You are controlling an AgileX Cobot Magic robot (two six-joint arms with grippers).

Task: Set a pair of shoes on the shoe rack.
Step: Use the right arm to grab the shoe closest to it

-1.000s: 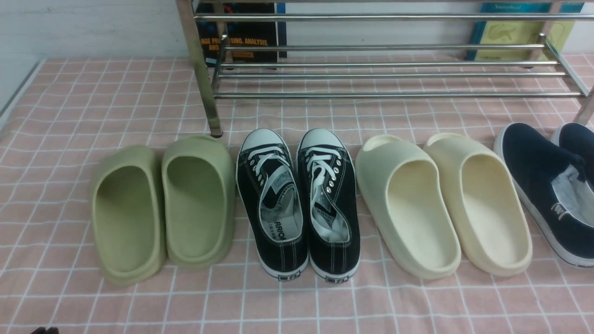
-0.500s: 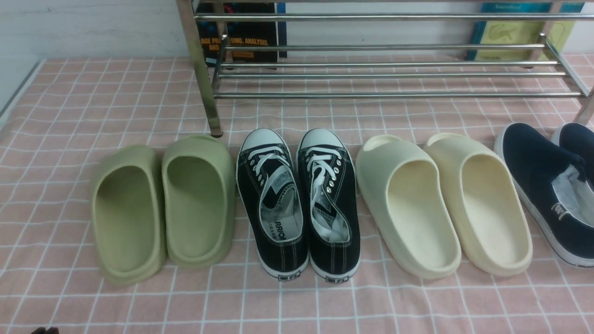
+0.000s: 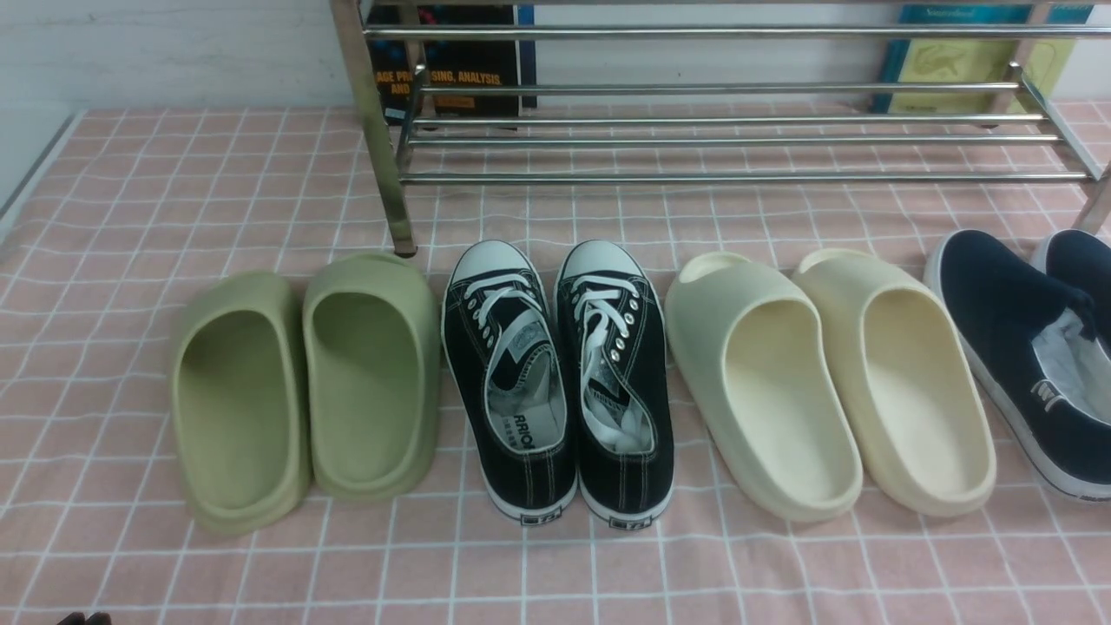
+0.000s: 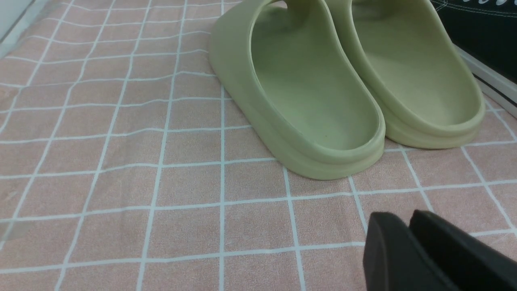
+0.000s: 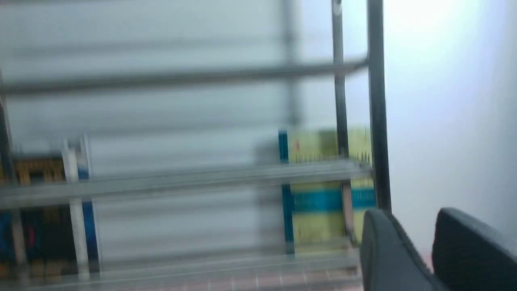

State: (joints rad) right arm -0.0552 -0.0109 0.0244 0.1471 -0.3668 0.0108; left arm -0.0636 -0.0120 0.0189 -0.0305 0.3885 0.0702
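Note:
The pair of shoes, navy slip-ons with white soles, stands at the far right of the pink checked cloth: one shoe [image 3: 1011, 338] shows for the most part, the other [image 3: 1081, 260] is cut off by the frame's edge. The chrome shoe rack [image 3: 720, 139] stands behind the row of footwear and appears blurred in the right wrist view [image 5: 181, 178]. My left gripper [image 4: 408, 220] hovers low over the cloth near the green slides, its fingers together with nothing between them; only its tip [image 3: 82, 619] shows in the front view. My right gripper [image 5: 416, 218] is open and empty, facing the rack's right end.
In a row left of the navy pair stand cream slides [image 3: 825, 382], black lace-up sneakers [image 3: 555, 382] and green slides [image 3: 304, 382]. Books [image 3: 451, 61] lean behind the rack. The table's edge [image 3: 35, 165] runs along the far left.

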